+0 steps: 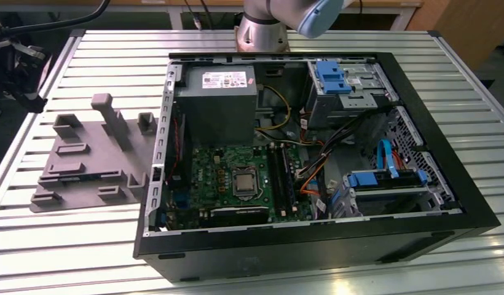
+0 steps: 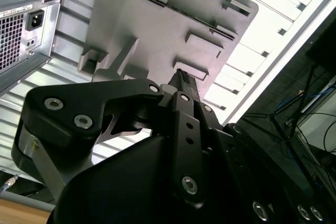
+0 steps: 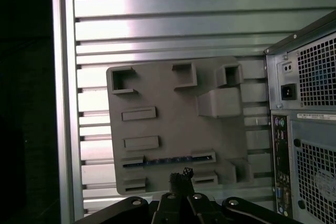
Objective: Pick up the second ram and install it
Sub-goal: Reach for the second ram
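**End effector over the fixture plate, ram in its slot**

In the first wrist view the end effector hangs above the grey fixture plate. Its dark fingertips come together in a single narrow tip with nothing between them. The second wrist view gives the same reading: the end effector narrows to one closed tip, with clear space between it and the plate.

The second ram sits in a long slot of the plate, on edge between two small end brackets. It shows as a thin dark strip with faint blue marks along it. It seems to be seated down in the slot, though only its upper edge can be made out. The closed tip is well above the plate and is not touching the ram.

The plate rests on the slatted metal tabletop, next to the rear panel of the computer case.

In the exterior view the computer case lies on its side with its cover off, exposing the green motherboard. The fixture plate is at the exterior view's left of it on the tabletop. The arm stands behind the case.
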`<state>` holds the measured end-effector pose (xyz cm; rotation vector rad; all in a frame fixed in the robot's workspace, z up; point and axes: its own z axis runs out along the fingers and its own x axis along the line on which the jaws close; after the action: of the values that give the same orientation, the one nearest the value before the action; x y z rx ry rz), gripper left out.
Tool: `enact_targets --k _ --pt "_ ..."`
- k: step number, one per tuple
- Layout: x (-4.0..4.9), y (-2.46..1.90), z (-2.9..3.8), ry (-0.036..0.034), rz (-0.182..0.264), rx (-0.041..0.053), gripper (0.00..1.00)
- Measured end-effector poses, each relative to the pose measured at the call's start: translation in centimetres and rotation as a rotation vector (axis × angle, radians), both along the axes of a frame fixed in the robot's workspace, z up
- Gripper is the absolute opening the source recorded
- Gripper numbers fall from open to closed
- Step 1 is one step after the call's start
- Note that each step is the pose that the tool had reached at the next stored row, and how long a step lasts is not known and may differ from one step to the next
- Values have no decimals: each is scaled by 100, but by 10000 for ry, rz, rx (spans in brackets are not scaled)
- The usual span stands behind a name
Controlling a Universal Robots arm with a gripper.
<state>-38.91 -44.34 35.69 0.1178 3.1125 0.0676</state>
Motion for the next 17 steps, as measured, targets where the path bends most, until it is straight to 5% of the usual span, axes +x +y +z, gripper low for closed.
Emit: enact_targets --k 17 --pt "-42 -28 -131 0 -2 0 11"
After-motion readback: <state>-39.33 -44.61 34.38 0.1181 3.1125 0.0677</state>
